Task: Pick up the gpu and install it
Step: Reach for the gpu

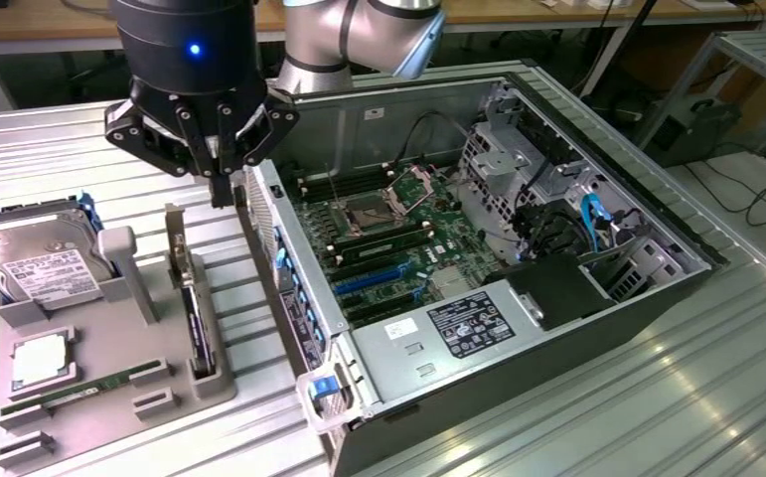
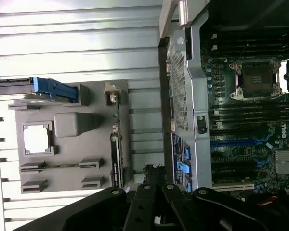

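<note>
The exterior view looks down from high up and off to one side at the open computer (image 1: 370,129) and the gray tray (image 1: 117,343). The wrist view looks straight down from closer. Both see the tray and the computer.

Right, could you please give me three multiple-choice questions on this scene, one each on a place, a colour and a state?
1. Where is the gpu?
A) on edge in the grey tray
B) flat on the table
C) on the floor

2. What colour are the rails on the hard drive?
A) red
B) blue
C) yellow

3. How is the computer case?
A) open
B) closed
C) wrapped

Answers:
1 A, it stands in the tray's slot, apart from the gripper.
2 B, blue shows at the drive's edges.
3 A, the motherboard lies exposed.
</note>
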Available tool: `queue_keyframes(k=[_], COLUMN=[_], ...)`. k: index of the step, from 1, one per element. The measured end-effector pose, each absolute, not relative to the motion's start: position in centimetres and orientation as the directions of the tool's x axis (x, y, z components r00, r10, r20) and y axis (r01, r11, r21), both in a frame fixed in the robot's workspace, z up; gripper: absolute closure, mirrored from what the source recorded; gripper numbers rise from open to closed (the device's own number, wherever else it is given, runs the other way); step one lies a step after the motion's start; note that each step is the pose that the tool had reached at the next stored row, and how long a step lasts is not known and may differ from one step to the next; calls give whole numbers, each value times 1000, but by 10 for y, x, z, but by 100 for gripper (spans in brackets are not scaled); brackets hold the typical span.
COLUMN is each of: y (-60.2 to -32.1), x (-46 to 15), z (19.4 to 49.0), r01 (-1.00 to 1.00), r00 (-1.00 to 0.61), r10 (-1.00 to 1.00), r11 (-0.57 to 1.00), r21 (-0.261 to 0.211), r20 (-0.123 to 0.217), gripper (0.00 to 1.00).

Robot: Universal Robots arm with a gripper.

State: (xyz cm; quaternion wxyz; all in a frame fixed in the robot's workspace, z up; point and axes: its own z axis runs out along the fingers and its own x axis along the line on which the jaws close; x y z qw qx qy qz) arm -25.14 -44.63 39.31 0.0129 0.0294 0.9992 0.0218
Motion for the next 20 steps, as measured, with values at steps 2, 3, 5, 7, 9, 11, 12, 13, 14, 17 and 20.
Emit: queue_keyframes(k=[2,3,5,7,9,11,12,13,14,17,20], y=[-447,-447,-448,-449,-450,-450,-451,-451,-452,-453,-455], x=[-254,-255,-257,-260,-262,-264,-266,-267,-268,-272,-276], z=[393,393,393,393,393,393,393,393,393,393,393], r01=[58,58,57,57,56,56,56,56,55,55,54], r00=[-998,-998,-998,-998,-998,-998,-998,-998,-998,-998,-998], r10=[59,59,58,58,58,57,57,57,57,56,55], r11=[997,997,997,997,997,997,997,997,997,998,998], r21=[44,44,44,44,44,44,44,44,44,44,44], r20=[-24,-24,-24,-24,-24,-24,-25,-24,-24,-24,-25], gripper=[89,89,89,89,89,89,89,89,89,89,89])
